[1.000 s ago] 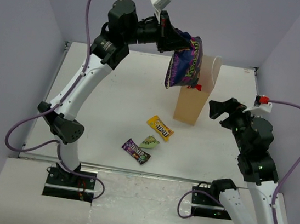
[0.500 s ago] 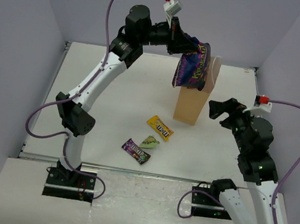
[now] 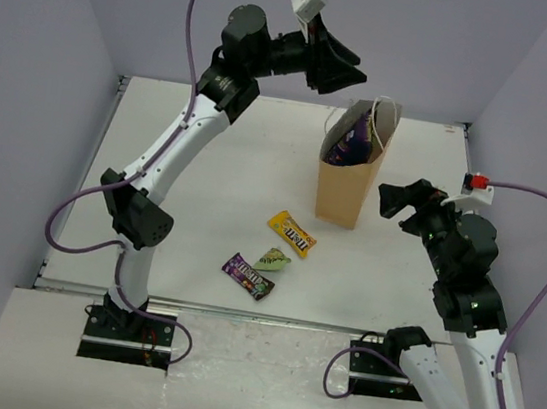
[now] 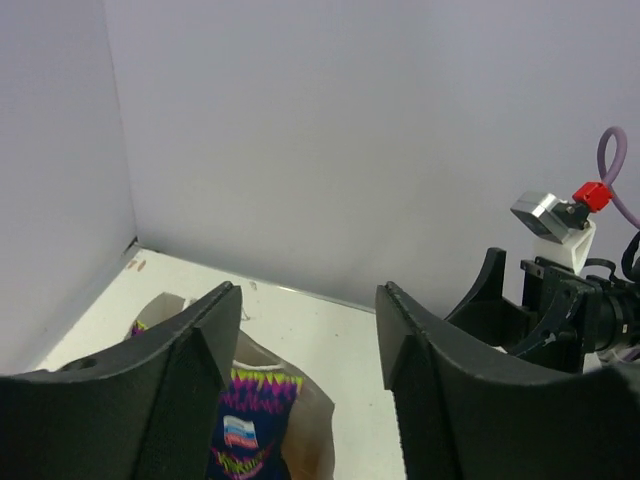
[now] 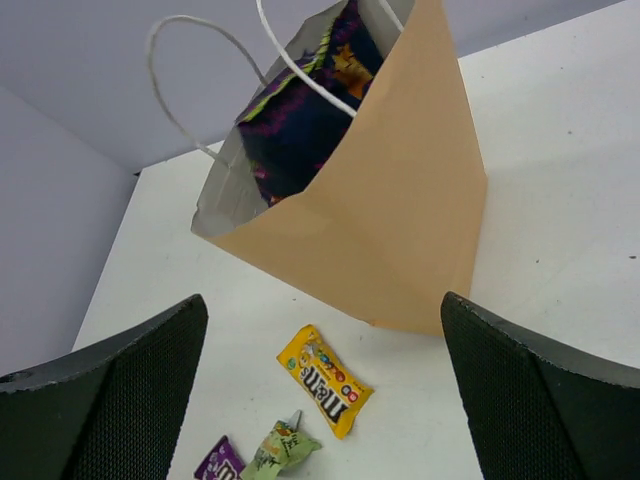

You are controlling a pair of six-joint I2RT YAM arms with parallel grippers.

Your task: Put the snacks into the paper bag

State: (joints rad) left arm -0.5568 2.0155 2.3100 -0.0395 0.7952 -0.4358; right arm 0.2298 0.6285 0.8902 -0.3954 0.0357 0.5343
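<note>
The tan paper bag [image 3: 349, 189] stands upright at mid table with its white cord handles up. A large purple chip bag [image 3: 350, 139] sits inside it, its top showing at the mouth. My left gripper [image 3: 347, 70] hangs open and empty above and to the left of the mouth; in the left wrist view its fingers [image 4: 190, 380] frame the chip bag [image 4: 250, 420] below. On the table in front lie the yellow M&M's pack [image 3: 292, 233], small green packet [image 3: 273, 260] and dark purple candy bar [image 3: 248, 274]. My right gripper [image 3: 403, 203] is open beside the bag's right side.
Lilac walls close the table on the left, back and right. In the right wrist view the paper bag [image 5: 390, 230] fills the top, with the M&M's pack [image 5: 325, 380], green packet [image 5: 280, 448] and candy bar [image 5: 220, 462] below it.
My left gripper carried the purple chip bag over the paper bag's mouth and opened; the chip bag dropped inside. The right arm and the three table snacks stayed put.
</note>
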